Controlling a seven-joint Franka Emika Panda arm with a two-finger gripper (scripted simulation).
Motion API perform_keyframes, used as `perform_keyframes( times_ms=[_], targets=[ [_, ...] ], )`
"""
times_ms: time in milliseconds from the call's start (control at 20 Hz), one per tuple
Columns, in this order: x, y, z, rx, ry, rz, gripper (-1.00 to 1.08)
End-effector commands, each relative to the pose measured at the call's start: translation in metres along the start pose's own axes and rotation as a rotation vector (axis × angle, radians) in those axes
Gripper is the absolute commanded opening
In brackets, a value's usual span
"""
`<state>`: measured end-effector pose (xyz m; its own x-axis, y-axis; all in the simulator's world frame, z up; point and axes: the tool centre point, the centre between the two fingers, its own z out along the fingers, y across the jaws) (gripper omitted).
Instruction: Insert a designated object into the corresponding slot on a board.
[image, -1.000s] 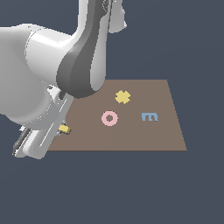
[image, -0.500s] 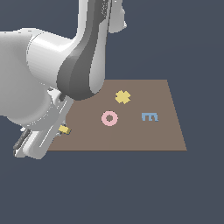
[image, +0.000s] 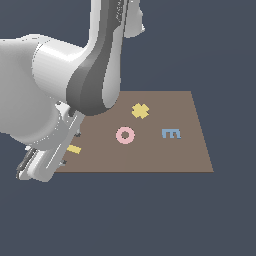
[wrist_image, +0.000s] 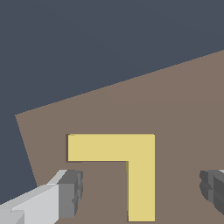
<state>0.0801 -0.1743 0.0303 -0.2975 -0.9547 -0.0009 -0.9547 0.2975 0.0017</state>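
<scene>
A: Wrist view: where's your yellow L-shaped piece (wrist_image: 131, 162)?
B: Flat on the brown board (wrist_image: 183, 109), between your gripper's (wrist_image: 142, 192) wide-open, empty fingers, its leg pointing toward 6 o'clock, centred for grasping

A plain brown board (image: 150, 155) carries a yellow L-shaped piece (wrist_image: 127, 164), a yellow cross (image: 140, 111), a pink ring (image: 125, 135) and a blue letter E (image: 171, 133), under a white and grey arm (image: 75, 90) against dark blue-grey
</scene>
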Motion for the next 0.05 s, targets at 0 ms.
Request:
perform_keyframes(
  times_ms=[0],
  targets=[
    [0.0000,0.0000,0.0000,0.000,0.000,0.000,1.00]
  ],
)
